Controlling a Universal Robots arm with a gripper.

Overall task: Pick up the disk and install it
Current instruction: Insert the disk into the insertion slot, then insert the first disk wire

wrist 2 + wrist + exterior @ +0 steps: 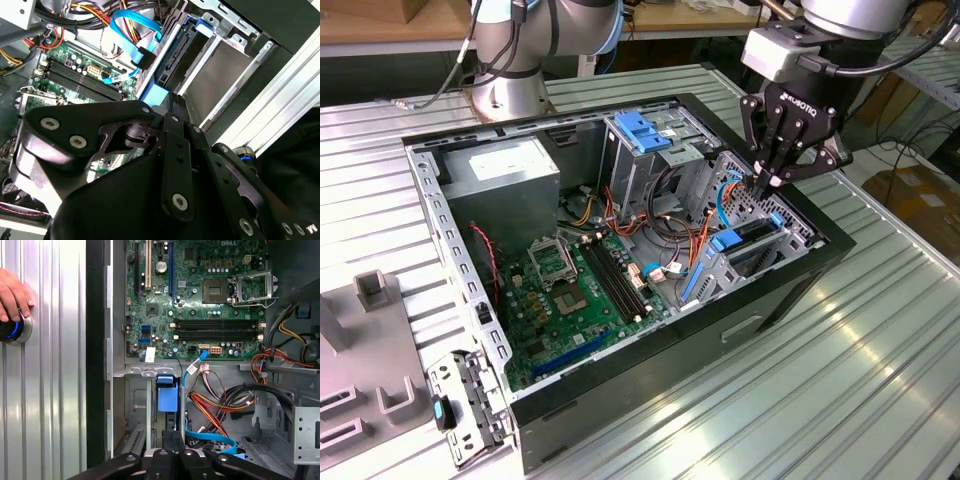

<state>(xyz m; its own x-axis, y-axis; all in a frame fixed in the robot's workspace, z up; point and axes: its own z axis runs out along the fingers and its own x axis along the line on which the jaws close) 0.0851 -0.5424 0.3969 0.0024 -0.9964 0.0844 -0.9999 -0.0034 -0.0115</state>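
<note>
We find the gripper [761, 183] with jaws pinched together, empty, just above the disk [748, 240] seated in the computer case [432, 220].

Fig. 1. We see the arm [520, 40] w/ base at the exterior view's upper left and wrist [778, 52] at upper right, approx. vertical. Claw [766, 180] points down, fingers [178, 442] closed tip-to-tip.

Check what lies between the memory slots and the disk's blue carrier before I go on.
Loose cabling. In the exterior view, an orange cable and white connectors lie between the memory slots and the disk.
</note>
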